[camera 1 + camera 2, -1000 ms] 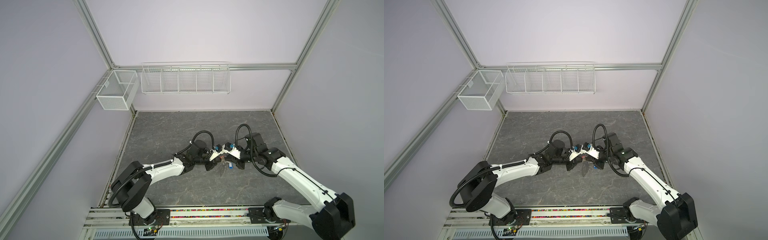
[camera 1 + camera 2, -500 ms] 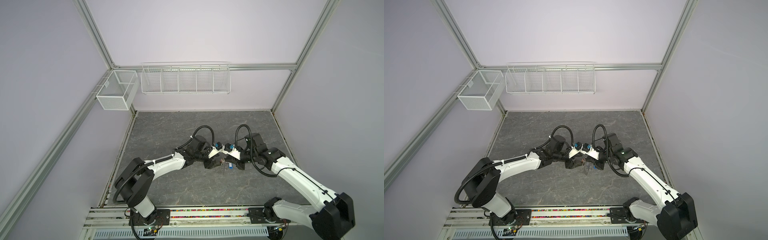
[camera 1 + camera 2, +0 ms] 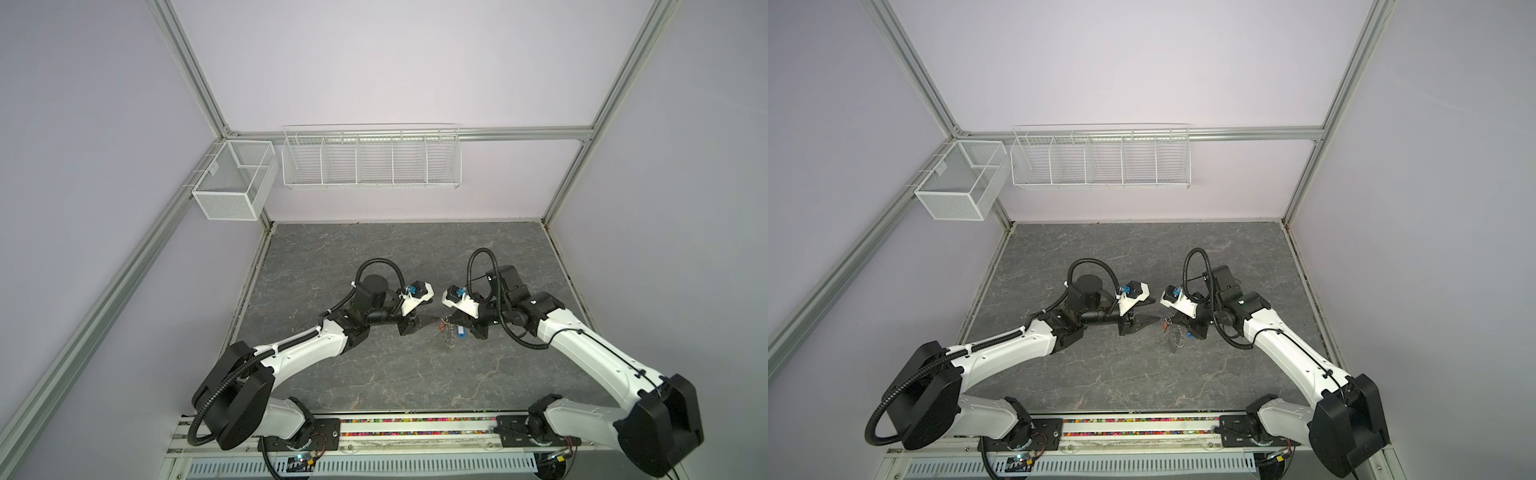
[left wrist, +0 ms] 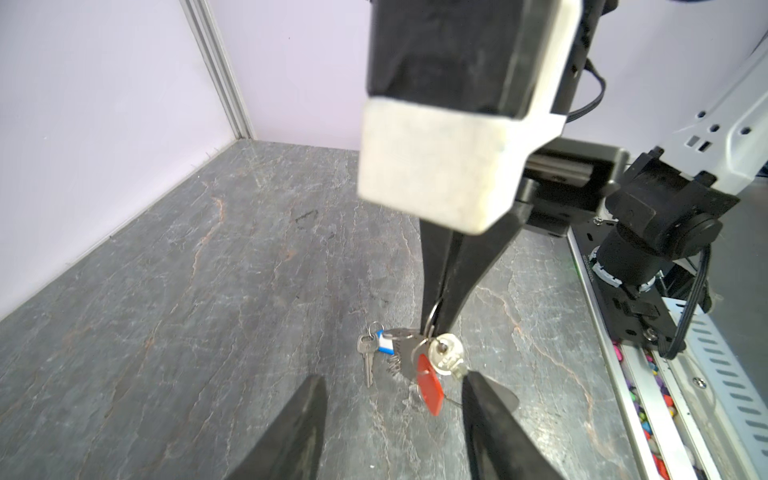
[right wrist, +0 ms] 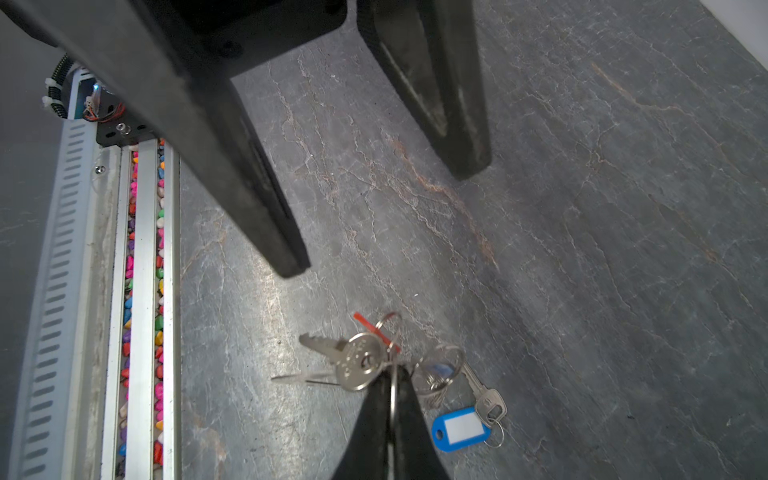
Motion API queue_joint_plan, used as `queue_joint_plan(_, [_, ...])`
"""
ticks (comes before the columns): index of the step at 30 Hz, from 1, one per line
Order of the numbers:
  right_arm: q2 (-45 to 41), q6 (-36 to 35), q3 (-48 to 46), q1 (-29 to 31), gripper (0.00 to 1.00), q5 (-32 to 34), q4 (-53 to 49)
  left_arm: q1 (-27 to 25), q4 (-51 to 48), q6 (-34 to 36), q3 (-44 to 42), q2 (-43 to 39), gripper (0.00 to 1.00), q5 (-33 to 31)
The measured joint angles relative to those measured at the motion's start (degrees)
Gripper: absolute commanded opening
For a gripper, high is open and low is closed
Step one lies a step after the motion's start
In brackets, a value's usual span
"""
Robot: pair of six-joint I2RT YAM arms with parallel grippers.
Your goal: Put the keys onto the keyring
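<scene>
Detail of the grip comes only from the wrist views. In both top views the keys [image 3: 446, 332] are a small tangle between the left gripper [image 3: 409, 328] and the right gripper [image 3: 451, 324], and only the red and blue tags [image 3: 459, 330] can be told.

The left wrist view shows the right gripper [image 4: 436, 322] from the front. Its jaws are pressed together on a thin metal ring of the keyring [image 4: 405, 353], whose flat grey piece hangs just below the tips. The key with the red tag [image 4: 446, 353] hangs in the same bunch, its round head just beside the grey piece. The key with the blue tag [image 4: 368, 353] is on the other side of that piece; whether it is linked to the keyring I cannot tell.

The right wrist view shows the red tag only by its thin edge. It also shows that the left gripper [image 5: 382, 222] has its jaws wide apart, holds nothing, and is near the keys without touching them.

Both arms reach in from the front rail [image 3: 1142, 428] to the middle of the table [image 3: 1100, 249], elbows bent outward, grippers facing each other. The left gripper lies almost level, low over the table. The right gripper is tilted down, with the bunch under its tips.
</scene>
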Motion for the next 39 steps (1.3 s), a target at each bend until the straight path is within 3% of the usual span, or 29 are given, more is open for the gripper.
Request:
queue_joint_plan(9, [0.6, 1.3, 0.9, -0.2, 0.07, -0.2, 0.0, -6.1, -3.4, 2.5, 3.2, 0.7, 0.46, -5.8])
queue_joint_plan(39, [-0.1, 4.3, 0.9, -1.4, 0.07, -0.9, -2.3, -6.0, -8.9, 3.5, 6.6, 4.2, 0.55, -17.2])
